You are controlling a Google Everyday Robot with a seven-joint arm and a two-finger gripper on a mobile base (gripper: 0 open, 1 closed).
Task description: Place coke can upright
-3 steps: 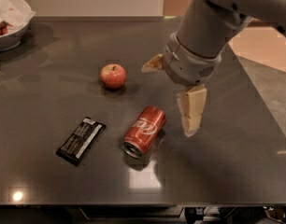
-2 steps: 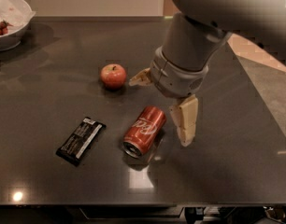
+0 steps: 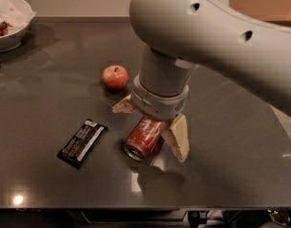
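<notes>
1. The red cylindrical metal coke can lies on its side on the dark, glossy worktop. It is roughly midway between the side edges and nearer the front edge than the back.
2. The can's silver end faces the front edge and slightly toward the left edge. Its other end is hidden under the robot's wrist.
3. The grey arm's two-finger gripper hangs directly over the can with its jaws spread wide and holding nothing.
4. Its tan fingers straddle the can. One is just beside the can on the right-edge side, and the other tip shows beyond the can toward the back-left. Whether either finger touches the can cannot be told.
5. A round red apple sits near the can, on the back-edge side and a little to the left, apart from both the can and the gripper.
6. A flat black rectangular wrapped bar lies near the can toward the left edge, set at an angle.
7. A white bowl stands in the back-left corner, well apart from the can, with something reddish inside.
</notes>
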